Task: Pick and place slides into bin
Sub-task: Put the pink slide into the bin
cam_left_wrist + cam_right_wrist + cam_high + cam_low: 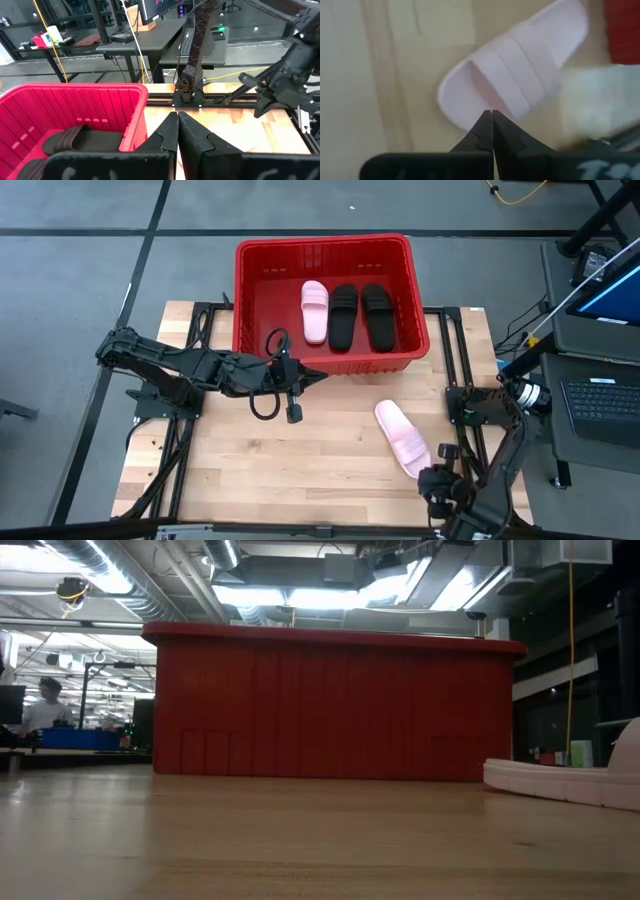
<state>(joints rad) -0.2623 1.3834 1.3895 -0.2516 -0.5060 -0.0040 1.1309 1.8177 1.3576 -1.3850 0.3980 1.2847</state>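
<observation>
The red bin [322, 300] stands at the table's far middle. In it lie one pale pink slide [315, 311] and two black slides [343, 316] [378, 316], side by side on its floor. A second pink slide [403, 438] lies sole down on the table's near right; it also shows in the low view [560, 780] and the right wrist view [515, 75]. My left gripper [320, 375] is shut and empty just outside the bin's near wall [132, 125]. My right gripper [492, 114] is shut and empty, held above the pink slide's near end.
Black metal frame rails [455, 340] run along the table's left and right sides. A loose black cable loop [265, 402] hangs from the left arm over the table. Bare wood lies between the bin and the near edge. Desks with laptops [600, 395] stand beyond the right edge.
</observation>
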